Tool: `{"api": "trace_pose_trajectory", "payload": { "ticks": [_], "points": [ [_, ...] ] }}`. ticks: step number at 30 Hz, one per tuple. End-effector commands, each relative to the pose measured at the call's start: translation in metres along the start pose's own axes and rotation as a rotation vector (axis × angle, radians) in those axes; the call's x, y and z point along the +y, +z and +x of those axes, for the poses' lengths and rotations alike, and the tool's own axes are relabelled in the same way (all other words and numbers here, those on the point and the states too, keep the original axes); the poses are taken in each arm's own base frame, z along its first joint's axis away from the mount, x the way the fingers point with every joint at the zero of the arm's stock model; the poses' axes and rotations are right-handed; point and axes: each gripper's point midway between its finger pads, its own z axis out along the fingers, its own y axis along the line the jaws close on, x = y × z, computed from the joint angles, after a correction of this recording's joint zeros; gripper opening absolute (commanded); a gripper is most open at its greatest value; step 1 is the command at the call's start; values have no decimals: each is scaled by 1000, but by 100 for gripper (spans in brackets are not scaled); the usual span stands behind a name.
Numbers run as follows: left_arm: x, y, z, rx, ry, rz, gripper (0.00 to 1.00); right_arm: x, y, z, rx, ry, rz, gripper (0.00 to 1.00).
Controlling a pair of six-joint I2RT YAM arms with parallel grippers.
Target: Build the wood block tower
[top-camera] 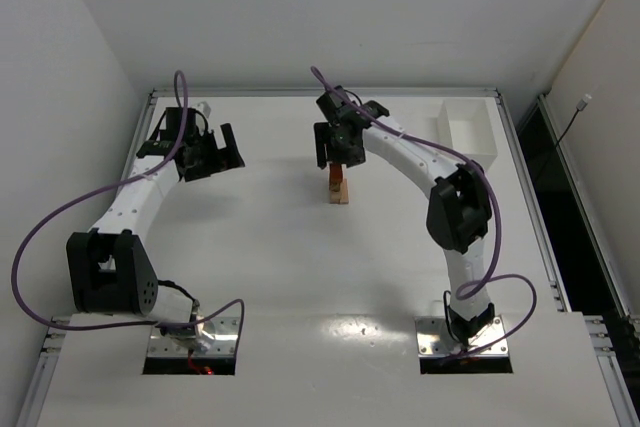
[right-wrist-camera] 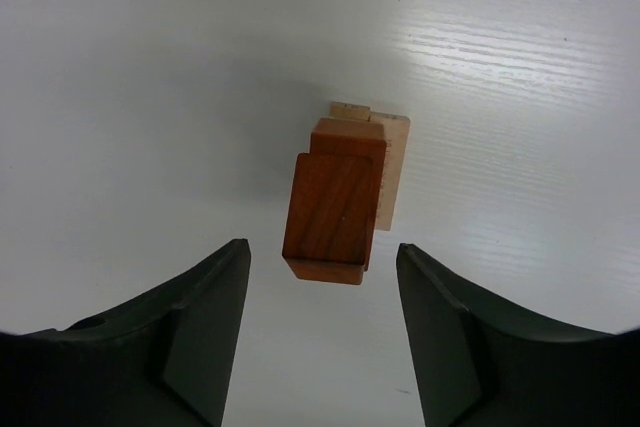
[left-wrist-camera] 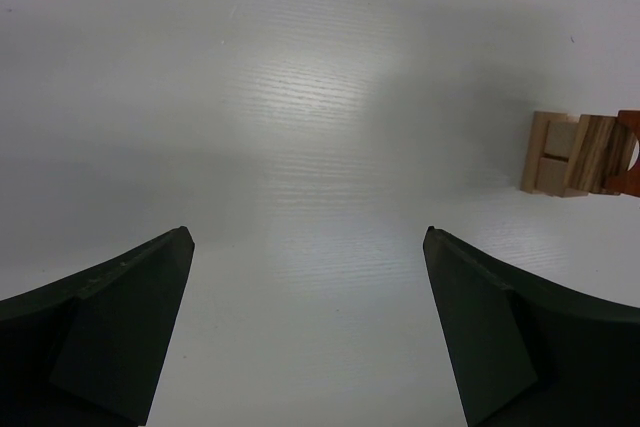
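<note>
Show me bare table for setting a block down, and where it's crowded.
Free: the white table between the left fingers and the narrow tan-and-reddish wooden block tower, and its whole near centre. Crowded: at the tower, where the right fingers hover.

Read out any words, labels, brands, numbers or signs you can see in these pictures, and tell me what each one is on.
None can be read. The wood block tower shows only bare wood grain, and the white tray and table look unmarked. Any marking on the metal base plates is too small to tell.
</note>
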Motion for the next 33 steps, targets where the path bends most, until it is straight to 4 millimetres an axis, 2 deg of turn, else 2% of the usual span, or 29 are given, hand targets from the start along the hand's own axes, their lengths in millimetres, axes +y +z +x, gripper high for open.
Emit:
{"api": "trace_pose_trajectory", "payload": {
  "ticks": [1, 3, 5, 7, 8, 9, 10, 11, 12, 13, 14, 15, 16, 17, 18, 19, 20, 22, 23, 24, 26, 31, 33],
  "points": [
    [-12, -7, -16, -44, 24, 33, 99, 16, -3, -11, -32, -24, -93, 61],
    [-9, -6, -17, -48, 24, 20, 99, 23, -14, -18, -55, -43, -167, 72],
    [-10, -8, -17, -58, 26, 23, 99, 27, -36, -35, -145, -89, -211, 82],
    [-7, -10, -16, -63, 25, 13, 99, 31, -50, -42, -228, -131, -262, 86],
    [-8, -10, -11, -56, 25, 20, 99, 29, -83, -54, -325, -173, -288, 87],
    [-7, -10, -11, -56, 34, 20, 99, 24, -96, -59, -381, -188, -294, 87],
    [-9, -12, -8, -52, 44, 33, 99, 17, -95, -47, -391, -222, -289, 88],
    [-10, -11, -3, -36, 75, 54, 99, 11, -129, -63, -519, -268, -282, 88],
    [-11, -11, -3, -33, 98, 66, 99, -2, -126, -54, -519, -292, -261, 88],
    [-9, -10, 1, -25, 117, 63, 99, -10, -132, -53, -535, -324, -246, 89],
    [-9, -10, 1, -26, 130, 63, 99, -26, -135, -53, -544, -362, -186, 89],
    [-6, -6, 2, -16, 159, 60, 99, -52, -127, -47, -518, -348, -135, 91],
    [-2, -6, 1, -22, 168, 39, 99, -68, -135, -45, -533, -347, -121, 91],
    [3, 3, 6, 7, 162, 19, 99, -86, -133, -41, -525, -338, -89, 91],
    [7, 7, 4, 9, 171, 2, 99, -123, -119, -26, -479, -301, -17, 91],
    [13, 11, 1, 8, 170, -34, 99, -136, -121, -21, -477, -298, -9, 91],
    [18, 20, 7, 38, 165, -53, 99, -151, -117, -14, -461, -301, 19, 91],
    [24, 26, 7, 50, 180, -77, 99, -183, -99, 13, -399, -317, 47, 92],
    [23, 26, 5, 40, 182, -75, 99, -186, -93, 27, -391, -329, 9, 92],
    [27, 34, 6, 47, 191, -87, 99, -197, -90, 35, -378, -311, -6, 92],
    [33, 36, 3, 43, 192, -118, 99, -205, -83, 46, -370, -284, -29, 92],
    [35, 38, 1, 29, 215, -125, 99, -221, -94, 45, -417, -220, -13, 92],
    [30, 39, 0, 23, 216, -94, 99, -222, -97, 44, -427, -216, -17, 92]
  ]
}}
